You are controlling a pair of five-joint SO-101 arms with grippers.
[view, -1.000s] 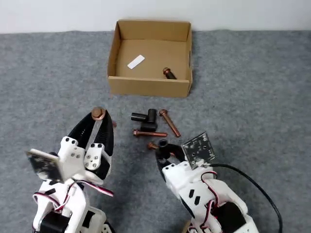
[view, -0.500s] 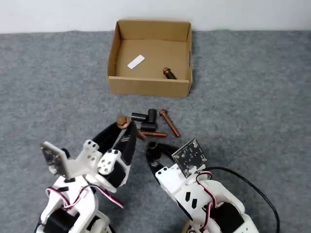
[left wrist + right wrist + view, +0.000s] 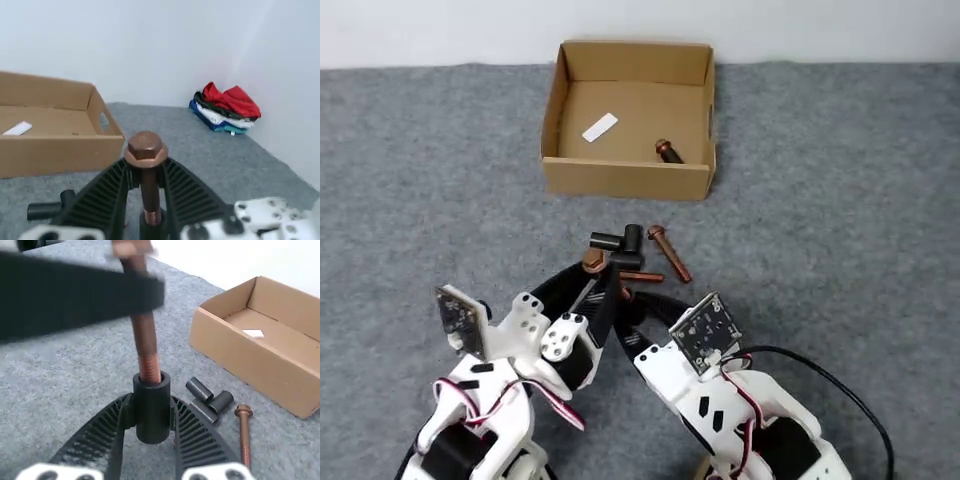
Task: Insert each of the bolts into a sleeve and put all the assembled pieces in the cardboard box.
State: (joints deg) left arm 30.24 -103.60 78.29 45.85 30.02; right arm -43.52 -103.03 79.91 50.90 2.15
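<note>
One copper hex-head bolt (image 3: 145,150) was clamped tight in the left gripper (image 3: 145,172), its threaded tip in the mouth of the black cylindrical sleeve (image 3: 151,407) that the right gripper (image 3: 150,417) pinched, above the grey carpet (image 3: 840,200). Beyond lay the open brown cardboard box (image 3: 625,180), with one assembled piece (image 3: 668,151) inside.

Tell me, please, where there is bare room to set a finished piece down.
The mat is bare left and right of the cardboard box. Inside the box, the floor left of the assembled piece is free but for a white label. It is crowded between the box and the arms, around the loose bolts and sleeves.
</note>
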